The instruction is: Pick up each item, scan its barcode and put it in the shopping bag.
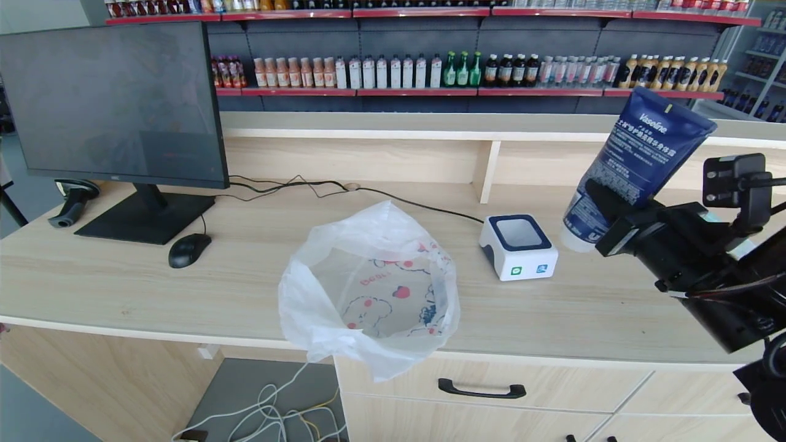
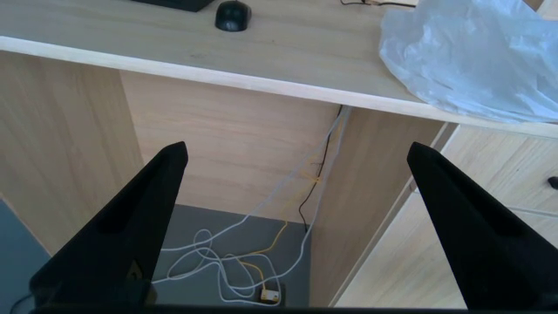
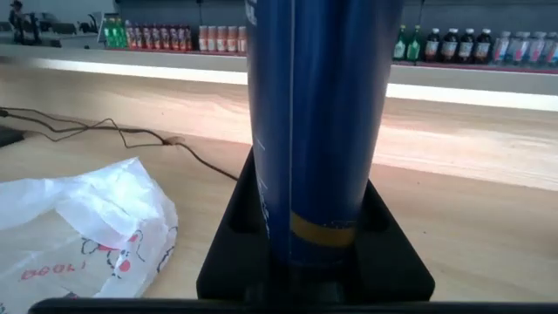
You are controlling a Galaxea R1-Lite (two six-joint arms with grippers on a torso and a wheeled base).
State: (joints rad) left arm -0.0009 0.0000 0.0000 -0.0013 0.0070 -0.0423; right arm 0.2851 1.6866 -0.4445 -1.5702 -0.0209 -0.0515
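Right claw (image 1: 609, 205) is clamped on the blue lotion tube (image 1: 645, 144), gripping low on the body near the cap. The tube is tilted, cap end down, over the bench (image 1: 123, 276), just right of the scanner (image 1: 519, 245). I can't tell if the cap touches the bench. Shopping bag (image 1: 301, 294) stands open at the bench's front edge, left of the scanner, mouth facing up. Left claw (image 2: 296, 227) is spread wide with nothing in it, hanging below the bench edge, above loose cables (image 2: 235, 262) on the floor.
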